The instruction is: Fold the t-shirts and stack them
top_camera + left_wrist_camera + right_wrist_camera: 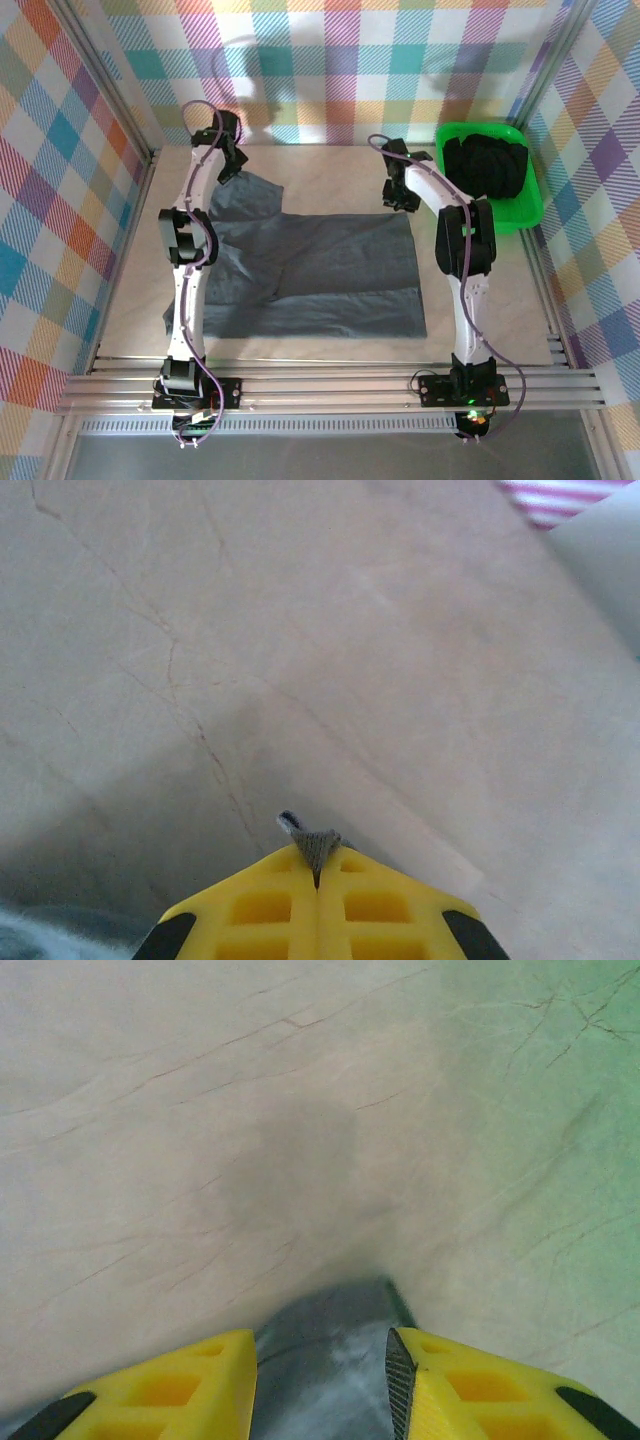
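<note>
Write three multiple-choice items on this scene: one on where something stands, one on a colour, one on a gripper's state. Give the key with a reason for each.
1. Where on the table does the green bin stand?
A. near left corner
B. far right corner
C. centre

2. What colour is the spread t-shirt?
A. white
B. red
C. slate grey

3. What state is the left gripper in?
A. shut on a tip of the spread t-shirt
B. wide open over bare table
C. shut on the bin's rim

Key:
1 B: the top view shows the bin at the far right, beyond the right arm.
2 C: the cloth lying flat across the table is dull grey.
3 A: in the left wrist view the yellow fingers meet, and a tuft of grey cloth sticks out between them.
</note>
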`<state>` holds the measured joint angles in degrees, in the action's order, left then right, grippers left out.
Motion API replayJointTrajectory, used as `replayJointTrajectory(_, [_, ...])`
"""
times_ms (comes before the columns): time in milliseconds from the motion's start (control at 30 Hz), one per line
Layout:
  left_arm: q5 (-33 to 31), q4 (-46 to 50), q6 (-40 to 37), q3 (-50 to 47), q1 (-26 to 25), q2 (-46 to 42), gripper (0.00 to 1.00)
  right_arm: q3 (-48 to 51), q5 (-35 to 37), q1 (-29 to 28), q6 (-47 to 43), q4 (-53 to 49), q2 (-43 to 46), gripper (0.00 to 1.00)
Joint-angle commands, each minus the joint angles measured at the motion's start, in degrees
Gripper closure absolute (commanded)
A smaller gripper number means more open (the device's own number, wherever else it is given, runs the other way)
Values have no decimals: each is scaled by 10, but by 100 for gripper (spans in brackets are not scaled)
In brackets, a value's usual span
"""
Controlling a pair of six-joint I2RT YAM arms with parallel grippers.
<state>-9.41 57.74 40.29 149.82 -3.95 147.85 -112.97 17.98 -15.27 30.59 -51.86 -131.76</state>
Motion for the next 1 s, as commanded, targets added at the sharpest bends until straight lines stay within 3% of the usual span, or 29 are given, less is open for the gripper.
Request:
replayJointTrajectory(0, [29, -7, 7, -10, 7, -38, 100, -48, 7, 14, -16, -45, -30, 61])
replayJointTrajectory(233, [51, -4, 5, -16, 11, -47, 100, -62, 0, 16, -14, -59, -60, 62])
replayJointTrajectory(467, [60, -2, 5, -25, 11, -51, 100, -63, -25, 16, -17, -50, -72, 68])
replayJointTrajectory(767, [60, 2, 0, -42, 11, -63, 100, -23, -37, 16, -2, -37, -46, 66])
replayJointTrajectory(967, [69, 7, -5, -46, 11, -75, 100, -19, -26, 18, -17, -26, -47, 100])
